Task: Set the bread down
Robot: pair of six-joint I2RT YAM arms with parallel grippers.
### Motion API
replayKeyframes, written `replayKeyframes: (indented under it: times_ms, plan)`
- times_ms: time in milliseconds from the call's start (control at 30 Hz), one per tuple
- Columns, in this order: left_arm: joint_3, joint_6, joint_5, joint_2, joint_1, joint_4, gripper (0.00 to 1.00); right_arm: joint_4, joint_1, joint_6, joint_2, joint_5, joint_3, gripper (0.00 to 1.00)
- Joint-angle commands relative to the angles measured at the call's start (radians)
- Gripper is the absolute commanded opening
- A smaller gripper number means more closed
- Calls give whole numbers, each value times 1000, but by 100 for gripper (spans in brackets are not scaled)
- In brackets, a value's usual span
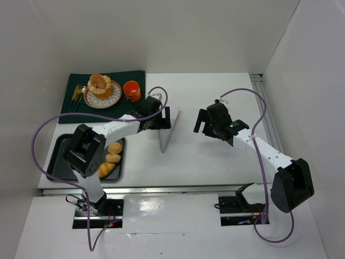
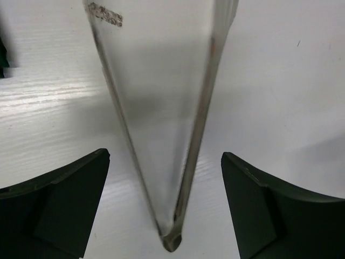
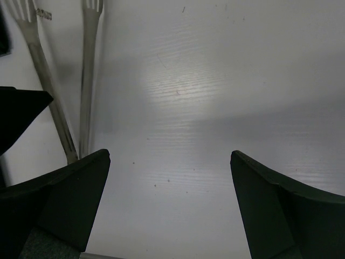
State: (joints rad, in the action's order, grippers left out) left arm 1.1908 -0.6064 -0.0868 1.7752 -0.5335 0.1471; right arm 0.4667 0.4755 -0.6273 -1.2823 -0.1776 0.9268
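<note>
The bread (image 1: 100, 82), a large round golden bun with a lobed top, sits on a patterned plate (image 1: 92, 100) on the dark green mat at the back left. My left gripper (image 1: 164, 120) (image 2: 165, 156) is open over the middle of the table. A pair of metal tongs (image 1: 170, 132) (image 2: 199, 108) lies on the table between its fingers, and neither finger touches it. My right gripper (image 1: 202, 123) (image 3: 170, 154) stands open to the right of the tongs, with only bare table between its fingers. The tongs' forked tips (image 3: 86, 81) show at the upper left of the right wrist view.
An orange cup (image 1: 132, 90) stands on the green mat (image 1: 135, 76) beside the plate, with gold cutlery (image 1: 76, 94) on the plate's left. A black tray (image 1: 59, 156) holding three small buns (image 1: 113, 157) lies at the front left. White walls close in the table.
</note>
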Motion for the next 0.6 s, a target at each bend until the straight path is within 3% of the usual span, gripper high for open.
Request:
replayKeyframes:
  times_ms: [0, 300, 433, 567]
  plan:
    - [82, -23, -62, 4, -8, 43, 98, 18, 11, -2, -3, -13, 24, 100]
    - [357, 94, -148, -143, -8, 388, 99, 62, 11, -2, -23, -117, 86, 100]
    - [377, 126, -203, -255, -8, 497, 99, 81, 2, -28, -12, -137, 73, 100]
    - [291, 137, -243, -374, 12, 519, 99, 81, 2, -103, 6, -180, 37, 100]
